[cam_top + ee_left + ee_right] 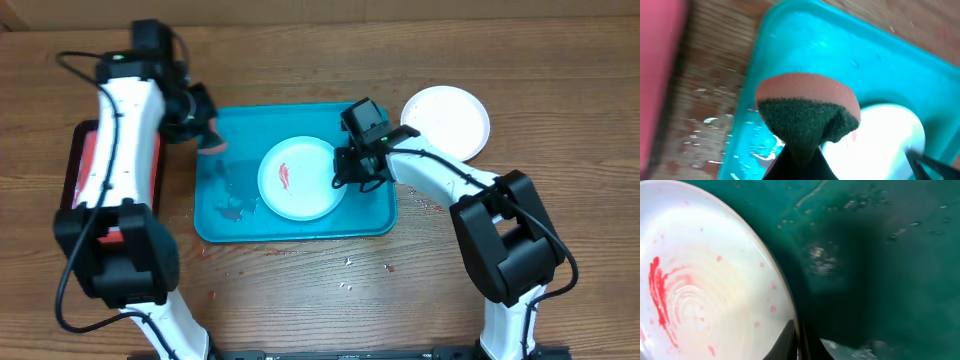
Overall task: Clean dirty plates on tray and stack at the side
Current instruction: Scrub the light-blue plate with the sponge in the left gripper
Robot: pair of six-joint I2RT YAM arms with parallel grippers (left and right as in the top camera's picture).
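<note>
A white plate [300,178] with a red smear lies on the teal tray [370,222]. My right gripper [345,172] is shut on the plate's right rim; in the right wrist view the fingers [799,342] pinch the rim of the plate [695,295] over the tray [890,255]. My left gripper [205,135] is shut on a sponge [212,140], red with a dark green scouring face, held over the tray's far left corner. In the left wrist view the sponge [807,110] hangs above the tray [805,40] beside the plate [885,140]. A second white plate [446,120] lies on the table right of the tray. No yellow-green or blue plate shows.
A red tray [88,165] lies at the left under my left arm. Wet patches and debris [232,205] sit on the teal tray's left part. Small crumbs [348,265] dot the wooden table in front of the tray.
</note>
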